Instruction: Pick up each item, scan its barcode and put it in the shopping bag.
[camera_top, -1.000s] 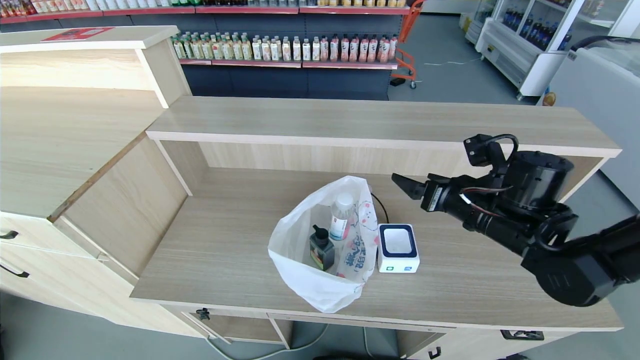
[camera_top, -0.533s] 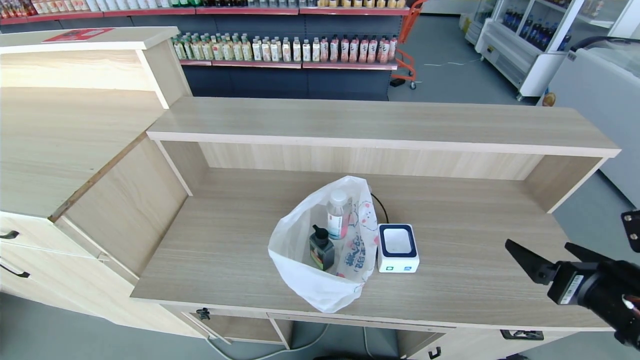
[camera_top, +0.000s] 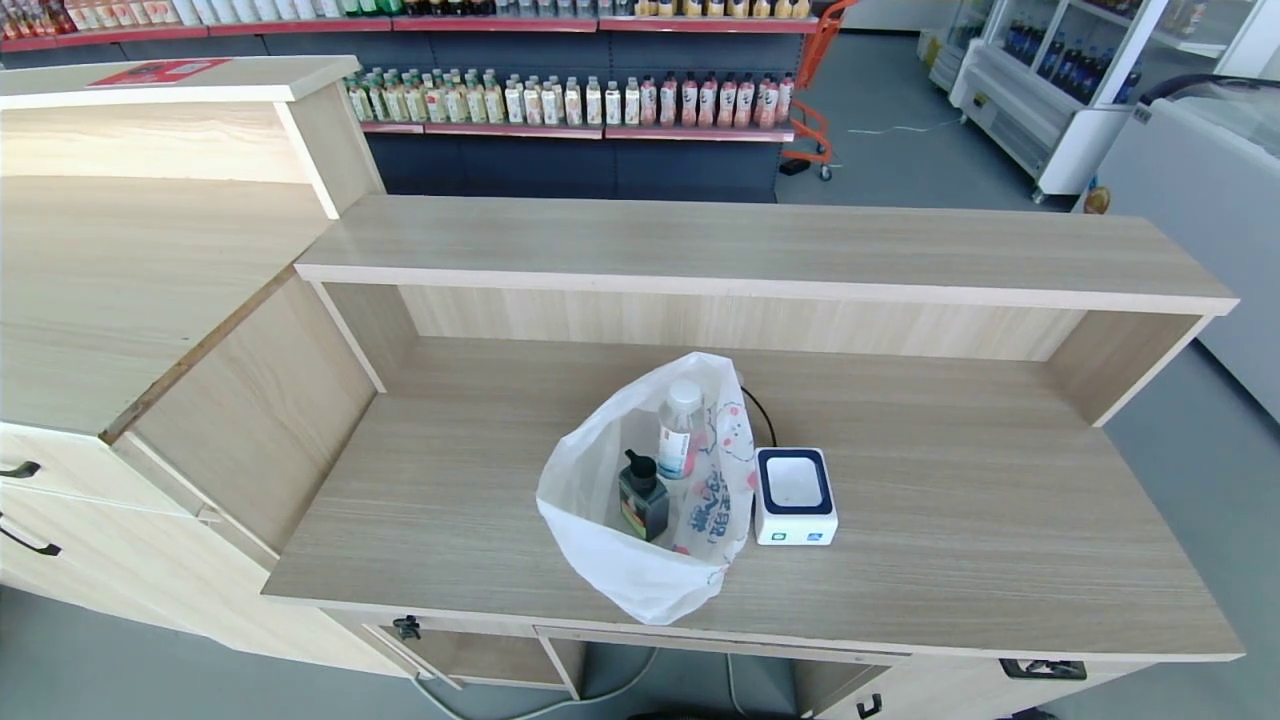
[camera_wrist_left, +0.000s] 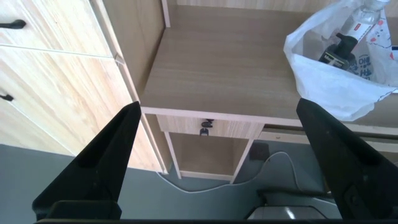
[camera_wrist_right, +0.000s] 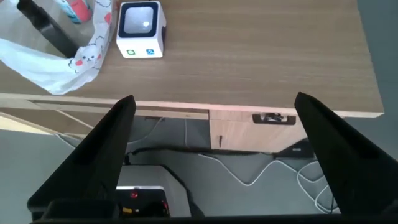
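shopping bag (camera_top: 600, 540) sits open on counter (camera_top: 950, 540), w/ clear bottle (camera_top: 681, 430) + dark pump bottle (camera_top: 642, 497) inside and scanner (camera_top: 795, 495) just beside it. left gripper (camera_wrist_left: 217, 168) & right gripper (camera_wrist_right: 211, 162) both spread wide, empty, out front of counter. r wrist view: green + blue squares on scanner front. bag print unreadable.

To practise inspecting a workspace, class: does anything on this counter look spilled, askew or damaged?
Nothing is spilled or damaged. The clear bottle and dark pump bottle sit inside the open shopping bag, beside the scanner. The bag's front rim sags toward the counter edge, nothing more.
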